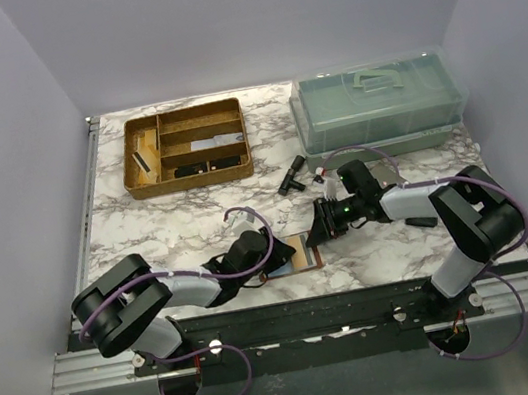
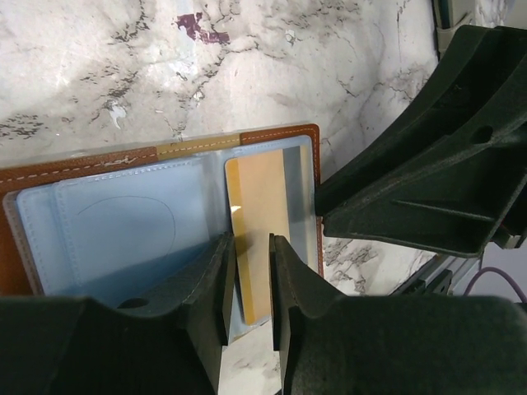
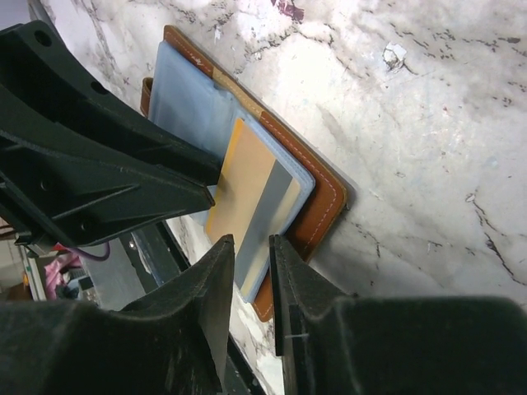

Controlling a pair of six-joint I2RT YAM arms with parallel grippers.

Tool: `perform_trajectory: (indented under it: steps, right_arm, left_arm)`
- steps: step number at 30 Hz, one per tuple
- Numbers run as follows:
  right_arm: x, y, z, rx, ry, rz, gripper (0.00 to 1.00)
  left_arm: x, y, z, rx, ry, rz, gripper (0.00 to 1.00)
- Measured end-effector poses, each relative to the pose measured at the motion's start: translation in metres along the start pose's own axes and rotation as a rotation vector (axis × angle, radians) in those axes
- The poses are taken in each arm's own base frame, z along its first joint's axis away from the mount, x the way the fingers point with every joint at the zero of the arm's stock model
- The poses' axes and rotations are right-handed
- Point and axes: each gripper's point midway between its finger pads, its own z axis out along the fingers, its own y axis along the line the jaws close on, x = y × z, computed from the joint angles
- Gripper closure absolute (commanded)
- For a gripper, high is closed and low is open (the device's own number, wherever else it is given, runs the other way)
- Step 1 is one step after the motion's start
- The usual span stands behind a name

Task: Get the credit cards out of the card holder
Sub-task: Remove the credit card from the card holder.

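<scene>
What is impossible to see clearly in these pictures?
- Top view: the card holder is partly hidden under the left gripper; its contents are too small to tell.
- Left wrist view: the left gripper covers the yellow card's lower end; whether it grips is unclear.
- Right wrist view: the right gripper hides the card holder's near end.

Card holder (image 2: 276,136): reddish-brown leather with pale stitching, a tan strip on its spine and light blue inner pockets, one holding a yellow-orange credit card (image 2: 259,206). Bench (image 2: 288,58): white marble veined in grey, with one purple blotch. Left claw (image 2: 249,243) and right claw (image 3: 251,243): black.
</scene>
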Motion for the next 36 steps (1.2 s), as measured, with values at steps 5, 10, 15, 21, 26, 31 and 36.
perform_trajectory:
  steps: [5, 10, 15, 21, 26, 31, 36]
  right_arm:
    - [0.000, -0.004, 0.003, 0.006, 0.013, 0.024, 0.64]
    - [-0.001, -0.003, 0.004, -0.004, 0.021, 0.038, 0.61]
    - [-0.001, -0.002, 0.003, -0.004, 0.022, 0.039, 0.57]
    - [-0.003, -0.005, 0.003, 0.004, 0.021, 0.039, 0.72]
    - [-0.001, -0.011, 0.004, 0.022, 0.031, 0.049, 0.76]
    - [-0.002, -0.012, 0.005, 0.026, 0.035, 0.046, 0.77]
    - [-0.003, -0.011, 0.005, 0.025, 0.037, 0.046, 0.69]
  left_arm:
    - [0.002, -0.002, -0.002, 0.024, 0.006, -0.017, 0.69]
    - [0.006, -0.003, -0.005, 0.053, 0.017, -0.039, 0.69]
    - [0.007, -0.003, -0.005, 0.066, 0.020, -0.056, 0.69]
    - [0.009, -0.004, -0.005, 0.079, 0.024, -0.077, 0.68]
    - [0.009, -0.004, -0.008, 0.095, 0.018, -0.111, 0.67]
    - [0.008, -0.003, -0.016, 0.135, 0.003, -0.160, 0.66]
    - [0.001, -0.016, -0.019, 0.194, -0.015, -0.184, 0.68]
